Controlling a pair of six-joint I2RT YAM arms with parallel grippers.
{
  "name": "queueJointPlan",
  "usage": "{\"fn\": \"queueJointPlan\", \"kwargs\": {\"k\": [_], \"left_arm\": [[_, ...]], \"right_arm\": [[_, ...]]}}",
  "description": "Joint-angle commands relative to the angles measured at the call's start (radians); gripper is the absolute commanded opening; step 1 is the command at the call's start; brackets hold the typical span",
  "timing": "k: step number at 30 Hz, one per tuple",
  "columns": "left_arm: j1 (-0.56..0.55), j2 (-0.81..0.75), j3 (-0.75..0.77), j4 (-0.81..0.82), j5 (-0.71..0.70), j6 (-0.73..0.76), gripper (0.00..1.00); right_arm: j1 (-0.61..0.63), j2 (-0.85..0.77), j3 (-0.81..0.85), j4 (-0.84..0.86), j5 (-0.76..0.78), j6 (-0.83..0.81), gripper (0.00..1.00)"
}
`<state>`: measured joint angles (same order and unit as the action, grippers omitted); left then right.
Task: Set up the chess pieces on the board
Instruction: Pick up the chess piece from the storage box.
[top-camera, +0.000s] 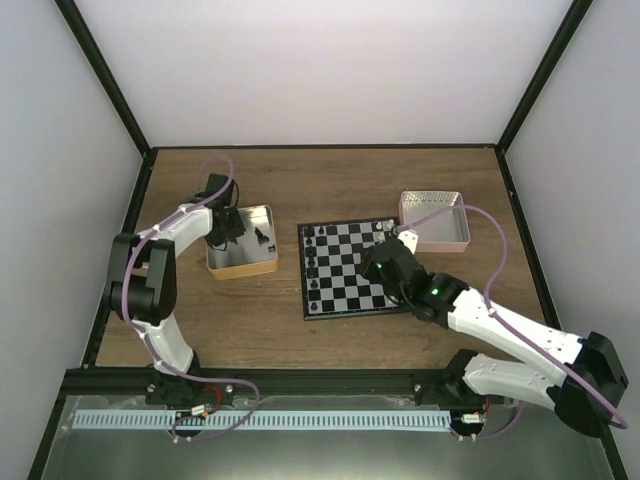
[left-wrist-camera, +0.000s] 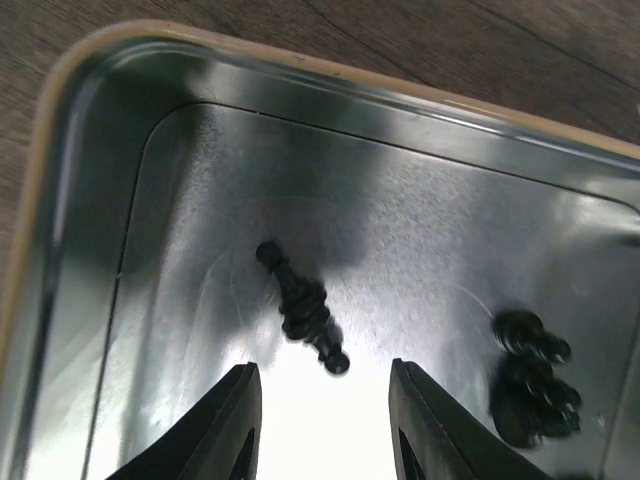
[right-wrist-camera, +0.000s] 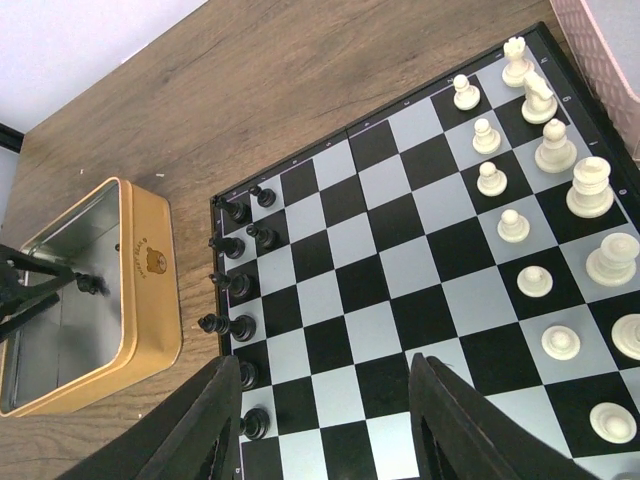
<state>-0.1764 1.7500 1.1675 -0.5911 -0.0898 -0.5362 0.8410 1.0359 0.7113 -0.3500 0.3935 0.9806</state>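
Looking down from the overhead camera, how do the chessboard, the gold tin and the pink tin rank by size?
1. chessboard, clearly the largest.
2. gold tin and pink tin: these look about alike, so I won't rank one above the other.

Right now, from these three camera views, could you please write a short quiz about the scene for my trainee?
1. True or false: the left gripper is holding a chess piece.
2. Where does the left gripper reach? A) a glass bowl B) the gold rectangular metal tin C) a cardboard box
3. Fill in: the small white chess pieces stand on the black-and-white checked ____.
Key: 1 false, it is open and the small black chess piece lies loose on the tin floor; 2 B; 3 board.
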Motion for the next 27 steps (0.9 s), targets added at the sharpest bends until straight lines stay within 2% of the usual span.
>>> {"fn": "queueJointPlan", "kwargs": {"k": [1, 9, 20, 24, 27], "left_arm": [[0.002, 0.074, 0.025, 0.085, -0.010, -0.062, 0.38], [0.002, 0.136, 0.034, 0.076, -0.064, -0.087, 0.38], [0.002, 0.187, 0.050, 0.087, -0.077, -0.059, 0.21], [0.002, 0.168, 0.046, 0.087, -0.080, -0.048, 0.15], [-0.005, 0.116, 0.033, 0.098, -0.031, -0.012, 0.14]], "right_arm": [[-0.005, 0.003, 0.037, 0.005, 0.031, 0.001, 0.48], [-0.005, -0.005, 0.037, -0.007, 0.033, 0.012, 0.47], [-0.005, -0.018, 0.034, -0.022, 0.033, 0.017, 0.47], [-0.005, -0.028, 0.028, -0.023, 0.034, 0.021, 0.47], [-0.005, -0.024, 0.029, -0.012, 0.020, 0.005, 0.48]]}}
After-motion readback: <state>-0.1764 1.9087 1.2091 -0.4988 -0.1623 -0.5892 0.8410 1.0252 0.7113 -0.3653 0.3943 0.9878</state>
